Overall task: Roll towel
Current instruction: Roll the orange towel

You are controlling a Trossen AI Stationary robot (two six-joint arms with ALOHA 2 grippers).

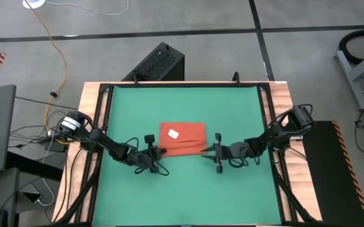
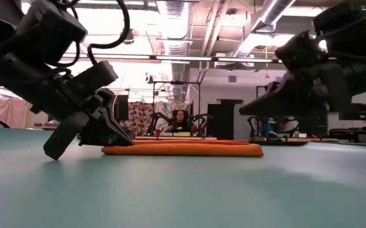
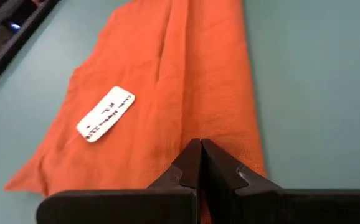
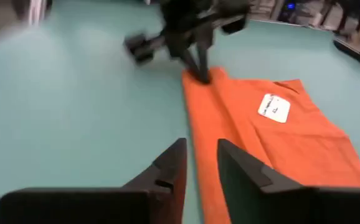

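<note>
Nearest to you on the green mat [image 1: 188, 195] that covers the tabletop, both arms reach in low from the two sides. Your left tool [image 1: 159, 152] has its fingers [image 3: 195, 163] pressed together, their tips down at the towel's near left corner; from the left wrist view they touch the cloth's folded edge, but you cannot tell whether any cloth is pinched between them. Your right tool [image 1: 211, 151] sits just off the towel's near right corner with its fingers [image 4: 174, 163] slightly apart and nothing between them; the towel's edge lies just ahead of them.

The towel [image 1: 182, 139] lies flat near the middle of the mat, between the two tools. Its near edge is folded over into a narrow band running from one tool toward the other. The white tag [image 1: 172, 133] lies face up on its left half. From the low view the towel [image 2: 183, 149] shows as a thin, flat strip on the mat.

Beyond the far edge of the tabletop, a black box [image 1: 157, 63] stands on the floor.
</note>
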